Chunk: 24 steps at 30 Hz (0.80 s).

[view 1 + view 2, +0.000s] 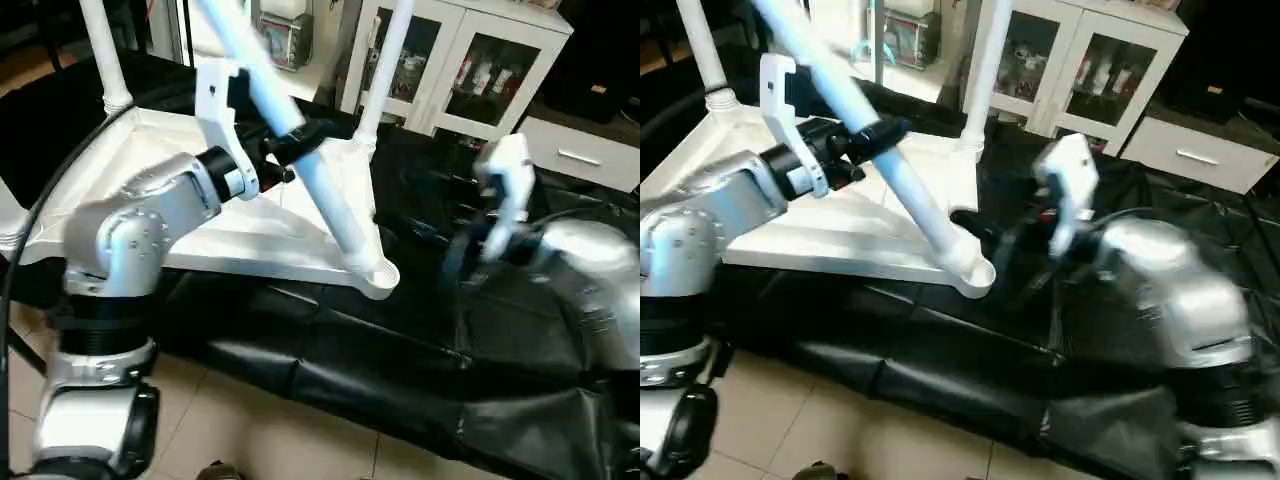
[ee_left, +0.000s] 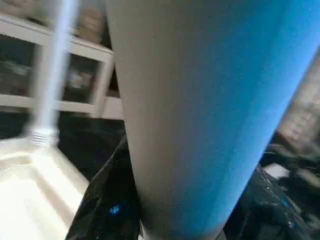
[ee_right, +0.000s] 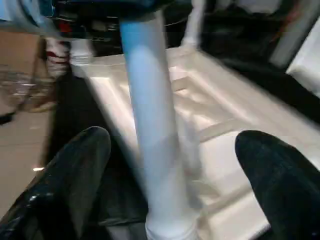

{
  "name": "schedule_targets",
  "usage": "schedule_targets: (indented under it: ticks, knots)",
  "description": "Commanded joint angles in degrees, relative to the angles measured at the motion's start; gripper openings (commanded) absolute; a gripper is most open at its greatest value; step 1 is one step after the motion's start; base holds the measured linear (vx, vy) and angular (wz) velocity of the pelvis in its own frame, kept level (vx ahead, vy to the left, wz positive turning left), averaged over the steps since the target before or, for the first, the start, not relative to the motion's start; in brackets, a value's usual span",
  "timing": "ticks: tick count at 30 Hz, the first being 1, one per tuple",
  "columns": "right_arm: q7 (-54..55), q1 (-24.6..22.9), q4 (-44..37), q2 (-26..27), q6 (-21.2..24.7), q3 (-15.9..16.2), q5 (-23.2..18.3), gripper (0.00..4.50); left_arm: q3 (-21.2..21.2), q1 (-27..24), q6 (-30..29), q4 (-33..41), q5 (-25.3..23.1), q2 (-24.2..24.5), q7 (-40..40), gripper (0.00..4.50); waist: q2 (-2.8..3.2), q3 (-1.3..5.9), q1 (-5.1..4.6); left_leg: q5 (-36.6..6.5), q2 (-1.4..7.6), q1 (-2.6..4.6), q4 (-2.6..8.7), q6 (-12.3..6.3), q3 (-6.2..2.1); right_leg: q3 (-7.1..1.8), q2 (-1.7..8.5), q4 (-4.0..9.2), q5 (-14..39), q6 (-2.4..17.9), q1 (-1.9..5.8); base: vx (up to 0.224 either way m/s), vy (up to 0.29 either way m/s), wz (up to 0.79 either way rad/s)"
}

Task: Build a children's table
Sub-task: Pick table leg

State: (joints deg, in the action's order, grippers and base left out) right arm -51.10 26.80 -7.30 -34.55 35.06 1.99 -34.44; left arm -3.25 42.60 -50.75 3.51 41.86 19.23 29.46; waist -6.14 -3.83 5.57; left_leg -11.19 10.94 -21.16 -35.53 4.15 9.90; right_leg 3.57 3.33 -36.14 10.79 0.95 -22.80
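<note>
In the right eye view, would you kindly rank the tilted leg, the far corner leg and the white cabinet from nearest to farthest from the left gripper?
1. Tilted leg: inside the left gripper.
2. Far corner leg: upright, beyond it.
3. White cabinet: behind the table.

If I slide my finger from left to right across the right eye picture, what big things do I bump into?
Left arm → left gripper holding the leaning leg → the leg's corner socket → the right gripper's black fingers → right arm.
</note>
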Motion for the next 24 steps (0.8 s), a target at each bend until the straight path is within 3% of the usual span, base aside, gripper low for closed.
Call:
schedule_targets:
  ticks: [1, 10, 12, 19, 24]
  knots:
    - [-5.21, 0.14, -0.03, -2.81, 3.67, -0.17, -2.74, 4.3, 2.14, 1.97, -1.37, 2.0, 2.36, 0.43, 3.74, 1.7, 0.91, 4.14, 0.31, -5.04, 2.38, 0.93, 4.26, 1.35, -0.62, -2.98, 4.59, 3.21, 2.45, 11.65, 3.15, 0.0, 0.0, 0.0]
    - [-14.91, -0.51, 0.46, -8.89, 5.37, 5.68, -1.24, 4.3, 2.45, 5.68, -1.4, 1.11, 3.3, 1.79, 10.17, 1.7, 0.57, 3.84, 1.16, -7.15, 2.52, 0.98, 4.26, 1.87, -0.73, -2.91, 4.97, 4.05, 11.21, 9.74, 2.94, 0.0, 0.0, 0.0]
    - [-14.88, -0.46, 1.01, -8.97, 4.74, 6.9, 0.51, 4.3, 3.12, 5.84, -1.55, 1.64, 3.45, 2.44, 11.52, 1.7, 0.8, 3.94, 1.17, -6.73, 2.53, 0.96, 4.23, 2.03, -0.78, -2.9, 4.95, 3.91, 10.94, 9.65, 2.9, 0.0, 0.0, 0.0]
    - [-12.24, 1.0, 2.58, -5.55, 3.15, 9.19, 3.64, 4.3, 6.57, 5.28, -2.14, 4.11, 3.3, 3.38, 15.67, 1.7, 0.73, 4.17, 1.09, -4.68, 2.52, 0.94, 4.17, 2.29, -0.65, -2.82, 4.85, 3.34, 6.28, 11.55, 2.92, 0.0, 0.0, 0.0]
    - [-12.93, 0.57, 1.9, -5.23, 2.44, 10.99, 4.98, 4.3, 7.92, 5.2, -1.76, 4.12, 2.47, 3.83, 16.95, 1.7, 0.68, 4.08, 1.18, -5.39, 2.51, 0.88, 4.26, 2.42, -0.66, -2.88, 4.85, 3.41, 6.58, 11.12, 3.08, 0.0, 0.0, 0.0]
